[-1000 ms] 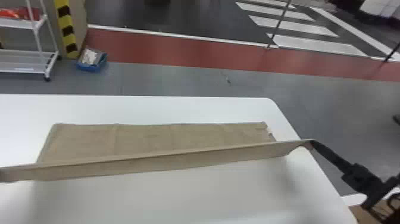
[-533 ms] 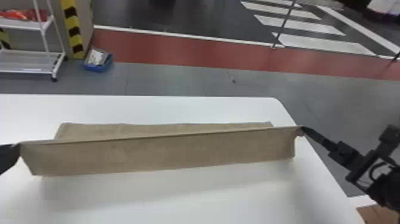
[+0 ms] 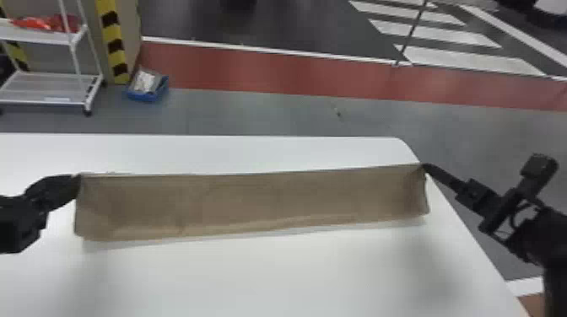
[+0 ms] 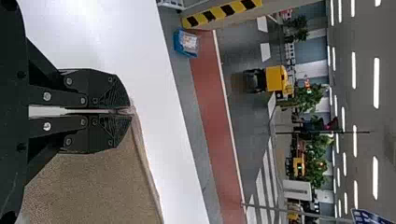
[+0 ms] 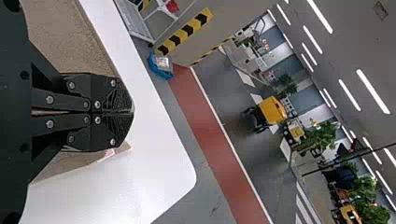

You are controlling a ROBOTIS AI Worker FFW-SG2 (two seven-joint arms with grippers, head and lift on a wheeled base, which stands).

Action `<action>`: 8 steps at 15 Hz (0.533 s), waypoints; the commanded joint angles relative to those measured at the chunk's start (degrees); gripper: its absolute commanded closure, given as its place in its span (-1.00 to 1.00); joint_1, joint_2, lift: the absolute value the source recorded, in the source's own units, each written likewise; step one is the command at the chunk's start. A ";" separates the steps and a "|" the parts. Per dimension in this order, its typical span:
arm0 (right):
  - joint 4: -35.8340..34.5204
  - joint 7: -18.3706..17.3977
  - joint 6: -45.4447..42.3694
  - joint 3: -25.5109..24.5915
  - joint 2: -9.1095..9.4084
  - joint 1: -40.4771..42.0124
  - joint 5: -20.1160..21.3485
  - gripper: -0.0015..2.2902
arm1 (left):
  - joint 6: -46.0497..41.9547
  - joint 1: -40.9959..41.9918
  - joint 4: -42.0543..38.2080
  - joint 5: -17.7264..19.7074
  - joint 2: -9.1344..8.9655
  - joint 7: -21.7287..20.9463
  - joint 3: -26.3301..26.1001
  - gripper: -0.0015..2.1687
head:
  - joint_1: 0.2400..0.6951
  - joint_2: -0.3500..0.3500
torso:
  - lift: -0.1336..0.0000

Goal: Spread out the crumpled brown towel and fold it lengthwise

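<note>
Brown and lightly rippled, the towel [image 3: 253, 201] is hanging as a long, narrow band over the tabletop [image 3: 295, 274], its lower edge slanting nearer at the left, and good folding is probably calling for an even pull, keeping both long edges straight and lined up before lowering. Farther up the cloth, the left claw [image 4: 130, 111] and right claw [image 5: 132, 112] are clamping its upper corners, the right one holding near the tabletop's far right corner.
</note>
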 commanded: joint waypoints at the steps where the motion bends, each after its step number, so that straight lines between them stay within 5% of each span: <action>1: 1.69 -0.11 -1.19 1.24 -0.01 -0.99 1.00 0.24 | 0.00 -3.28 3.20 -0.53 0.40 0.56 -1.78 0.00 | 1.00 -0.67 | -0.85; 8: 7.41 -1.07 -7.17 5.02 -0.36 -4.33 3.90 0.23 | -0.53 -8.90 11.37 -2.02 0.75 2.49 -6.27 0.00 | 1.00 -0.64 | -0.85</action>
